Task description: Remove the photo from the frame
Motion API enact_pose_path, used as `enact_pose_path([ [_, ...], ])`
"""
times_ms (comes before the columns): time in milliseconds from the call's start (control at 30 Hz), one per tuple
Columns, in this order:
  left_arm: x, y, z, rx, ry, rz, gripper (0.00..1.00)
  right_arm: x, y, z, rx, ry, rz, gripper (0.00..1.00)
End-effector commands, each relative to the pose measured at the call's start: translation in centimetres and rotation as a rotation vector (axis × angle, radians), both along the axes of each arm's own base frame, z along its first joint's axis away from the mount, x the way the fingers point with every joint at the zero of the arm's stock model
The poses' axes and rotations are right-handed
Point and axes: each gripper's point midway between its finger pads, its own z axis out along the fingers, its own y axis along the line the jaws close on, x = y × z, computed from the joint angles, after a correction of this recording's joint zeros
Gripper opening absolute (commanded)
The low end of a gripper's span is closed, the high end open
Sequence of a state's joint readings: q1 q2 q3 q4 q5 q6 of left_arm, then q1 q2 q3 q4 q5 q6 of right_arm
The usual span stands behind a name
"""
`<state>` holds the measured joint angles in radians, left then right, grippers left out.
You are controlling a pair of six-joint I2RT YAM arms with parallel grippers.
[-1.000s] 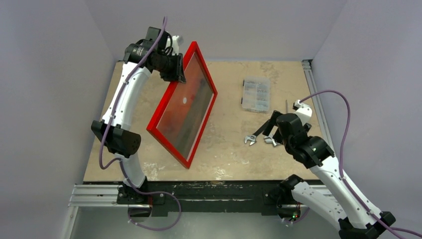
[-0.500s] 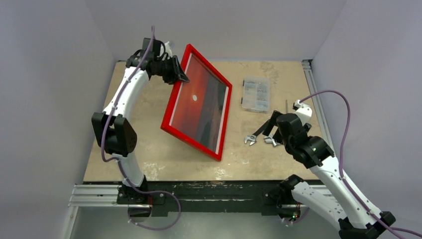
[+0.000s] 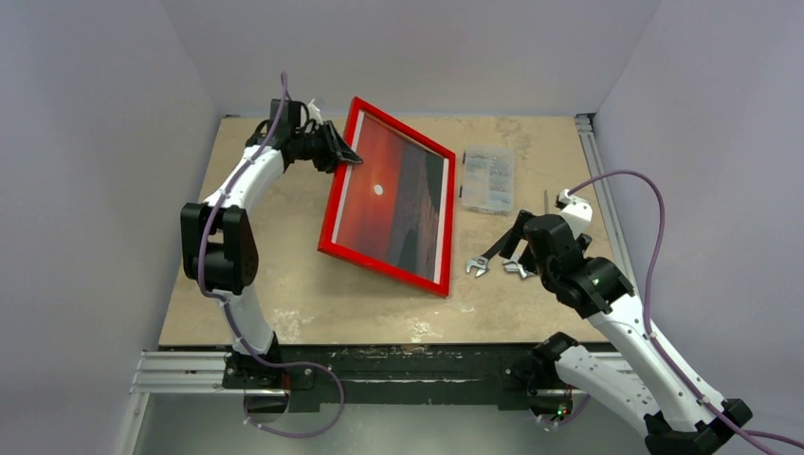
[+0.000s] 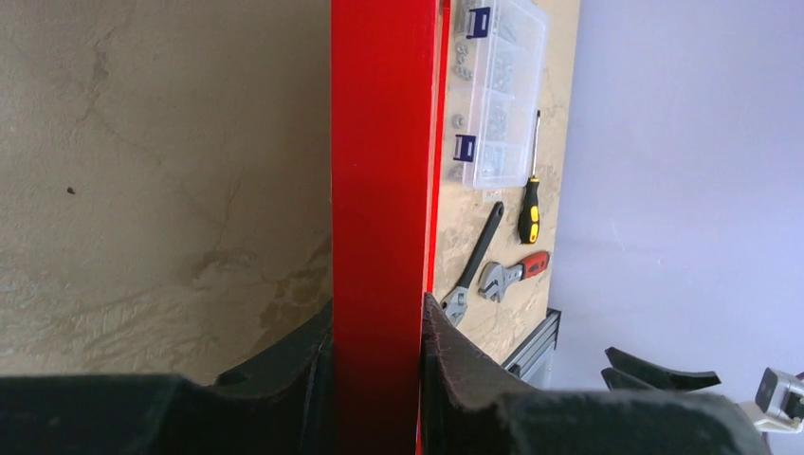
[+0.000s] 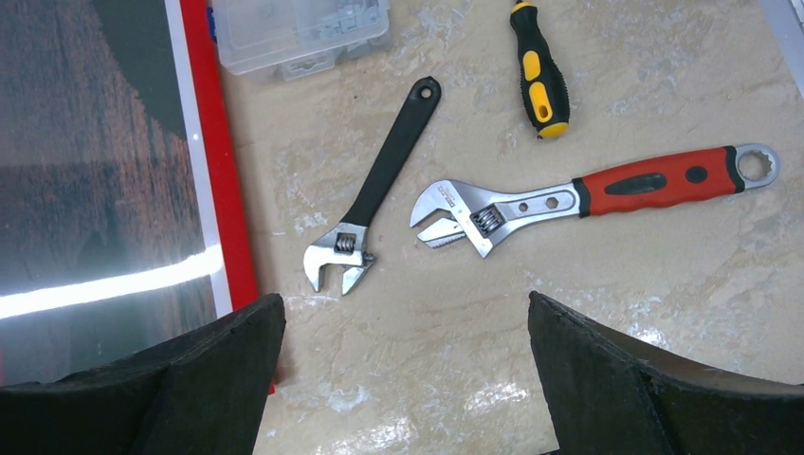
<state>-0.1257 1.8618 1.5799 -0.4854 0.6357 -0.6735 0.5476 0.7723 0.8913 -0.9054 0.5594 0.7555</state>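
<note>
**A:** Two tools, only one busy. Why? Start big.

**B:** Starting with the table [image 3: 284, 303]: carries everything. Next down, the frame [image 4: 379, 190]: red, tipped up on the far-left side, face turned toward the overhead view. Cannot tell whether the opposite edge rests on the table or hangs just above.

**A:** And the photo [image 3: 389, 204]?

**B:** Sits inside the frame, sunset side showing, not yet out.

**A:** Why tilted rather than laid flat?

**B:** It is still being lowered toward the table, face up. Looks like an early step.

**A:** Left tool [image 3: 347, 157]?

**B:** Clamped on the frame's far-left rail, one finger on each side of the red edge. Grips the rim only, likely to avoid pinning the photo in place.

**A:** Right tool [image 5: 406, 301]?

**B:** Spread wide, holding nothing, hovering over the table just right of the frame. Seems parked close to help with the photo.

**A:** Smaller stuff?

**B:** Clear parts box [image 3: 488, 178] just beside the frame's far-right corner. Then a red-handled wrench [image 5: 607, 190], a black-handled wrench [image 5: 379, 190] and a yellow-and-black screwdriver [image 5: 539, 76], all lying flat under the right tool. Worth minding when lowering the frame.
</note>
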Motion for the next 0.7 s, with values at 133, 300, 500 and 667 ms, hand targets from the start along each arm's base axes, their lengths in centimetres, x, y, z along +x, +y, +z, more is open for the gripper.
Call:
enact_pose_path([
  [133, 0.3, 1.4, -4.4, 0.002, 0.126, 0.135, 0.0, 0.3, -0.5, 0.4, -0.007, -0.027, -0.031, 0.97],
  [300, 0.3, 2.2, -4.9, 0.011, 0.148, 0.159, 0.0, 0.1, -0.5, 0.6, -0.001, -0.028, -0.033, 0.97],
  [500, 0.0, 2.2, -4.9, -0.004, 0.168, 0.135, 0.02, 0.3, -0.5, 0.5, 0.004, -0.037, -0.032, 0.98],
  [667, -0.1, 2.2, -3.5, 0.003, 0.135, 0.116, 0.46, 0.3, -0.3, 0.0, 0.001, -0.012, -0.029, 0.97],
])
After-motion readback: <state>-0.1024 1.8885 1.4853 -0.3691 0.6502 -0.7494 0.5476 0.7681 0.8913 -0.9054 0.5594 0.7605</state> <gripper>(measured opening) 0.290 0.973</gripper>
